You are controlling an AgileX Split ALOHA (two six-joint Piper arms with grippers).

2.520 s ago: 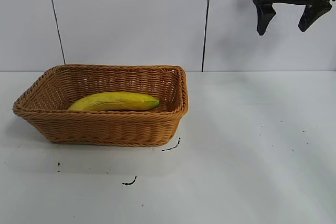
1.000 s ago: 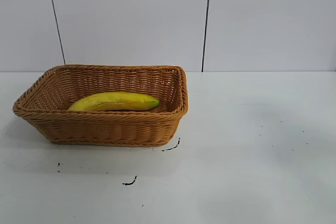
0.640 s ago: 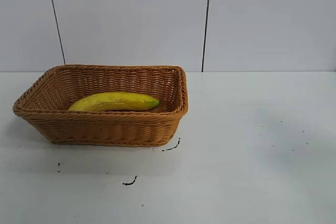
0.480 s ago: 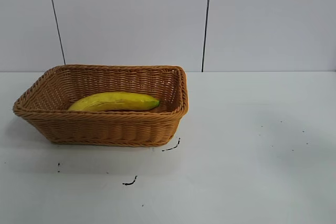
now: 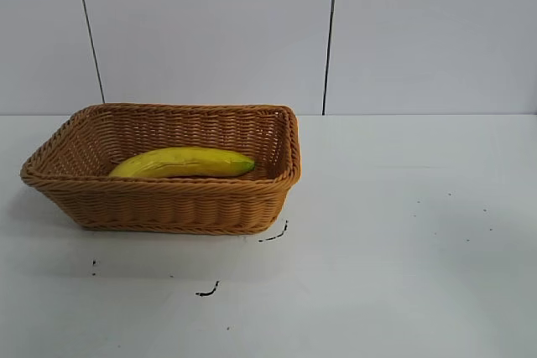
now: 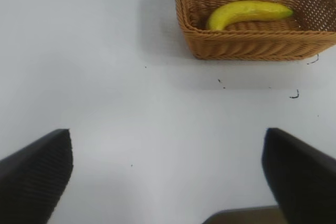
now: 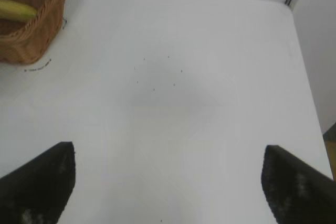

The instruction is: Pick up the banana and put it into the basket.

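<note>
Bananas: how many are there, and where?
1. The banana lies inside the basket, on its floor, green tip toward the basket's right end. Nothing else shows inside; the near wall hides a little of the floor.

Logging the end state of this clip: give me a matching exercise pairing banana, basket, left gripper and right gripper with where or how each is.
Things:
1. banana
2. basket
3. left gripper
4. right gripper

States:
A. open above bare table, with the basket's corner at the edge of its own view
B. standing on the white table
C. lying inside the basket
D. open, with the whole basket ahead in its own view

Pairs: 1-C, 2-B, 3-D, 4-A
</note>
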